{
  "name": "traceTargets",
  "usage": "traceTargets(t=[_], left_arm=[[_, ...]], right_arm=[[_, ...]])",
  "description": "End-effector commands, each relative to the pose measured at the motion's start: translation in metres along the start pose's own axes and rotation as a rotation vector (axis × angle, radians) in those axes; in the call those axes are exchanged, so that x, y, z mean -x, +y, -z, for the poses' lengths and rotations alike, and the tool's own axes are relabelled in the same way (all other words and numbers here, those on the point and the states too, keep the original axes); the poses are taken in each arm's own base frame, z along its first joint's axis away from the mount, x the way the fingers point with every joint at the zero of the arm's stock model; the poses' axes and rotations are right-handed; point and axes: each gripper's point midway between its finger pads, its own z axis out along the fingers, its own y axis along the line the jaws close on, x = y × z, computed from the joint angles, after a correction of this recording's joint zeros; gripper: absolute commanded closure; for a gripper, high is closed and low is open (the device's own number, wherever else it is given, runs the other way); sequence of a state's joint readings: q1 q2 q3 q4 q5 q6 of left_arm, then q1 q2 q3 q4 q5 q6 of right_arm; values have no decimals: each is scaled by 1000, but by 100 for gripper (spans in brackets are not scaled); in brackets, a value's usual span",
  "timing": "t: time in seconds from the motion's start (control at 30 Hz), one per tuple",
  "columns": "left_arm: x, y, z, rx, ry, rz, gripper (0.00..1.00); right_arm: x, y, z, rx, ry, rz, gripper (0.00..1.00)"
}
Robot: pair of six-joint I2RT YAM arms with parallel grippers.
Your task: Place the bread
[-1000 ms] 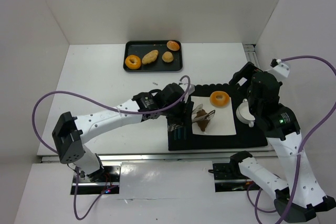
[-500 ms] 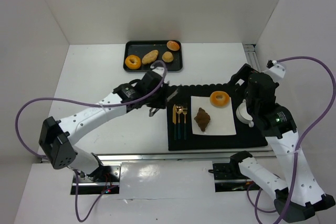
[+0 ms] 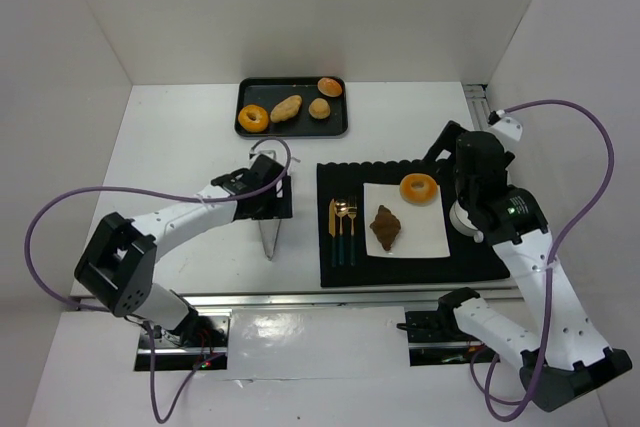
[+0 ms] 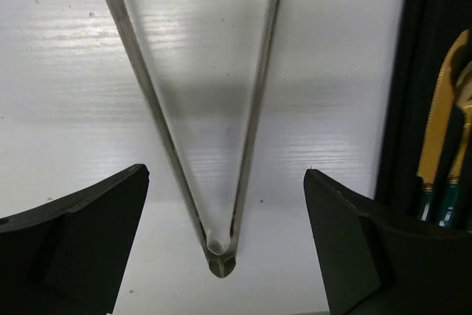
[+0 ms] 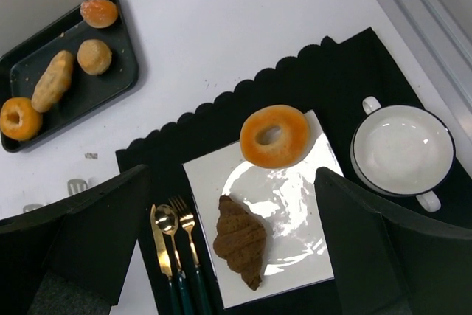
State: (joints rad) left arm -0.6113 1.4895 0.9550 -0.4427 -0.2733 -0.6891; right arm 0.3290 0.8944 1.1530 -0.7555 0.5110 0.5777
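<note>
A brown croissant (image 3: 386, 228) (image 5: 241, 240) lies on the white square plate (image 3: 425, 232) (image 5: 295, 274), with an orange bagel (image 3: 418, 188) (image 5: 274, 136) at the plate's far corner. Metal tongs (image 3: 268, 239) (image 4: 221, 182) lie flat on the white table left of the black mat. My left gripper (image 3: 279, 197) (image 4: 225, 215) is open, its fingers apart on either side of the tongs' hinge end and not touching them. My right gripper (image 3: 462, 169) (image 5: 232, 208) hangs open high over the plate, holding nothing.
A black tray (image 3: 342, 112) (image 5: 118, 79) at the back holds several more breads. On the black mat (image 3: 480, 257) lie a gold knife, spoon and fork (image 3: 343, 230) (image 5: 173, 245) left of the plate, and a white two-handled bowl (image 3: 465, 215) (image 5: 402, 149) to its right.
My left arm pulled back from over the plate to the left, leaving the croissant there, laid the tongs on the table and opened. My right arm shifted slightly.
</note>
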Motion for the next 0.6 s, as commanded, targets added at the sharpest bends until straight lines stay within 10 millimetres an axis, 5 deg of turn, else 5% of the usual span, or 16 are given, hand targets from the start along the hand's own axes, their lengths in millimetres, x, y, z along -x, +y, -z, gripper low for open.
traceTargets(t=[0.0,0.2,0.37,0.57], left_arm=[[56,-22,37,-97,-130,66,0],[114,-20,114,-162,-279,78,0],[127,-22,160,-279,-366,64,0],[122,-19,165,-325,-366,75,0]], right_arm=[[6,9,-5,27,-21,-5,1],[-36,18,-36,17,133,81,0],[-81,16,-64,-42,298,158,0],[-114,5,-74,-55,355,186,2]])
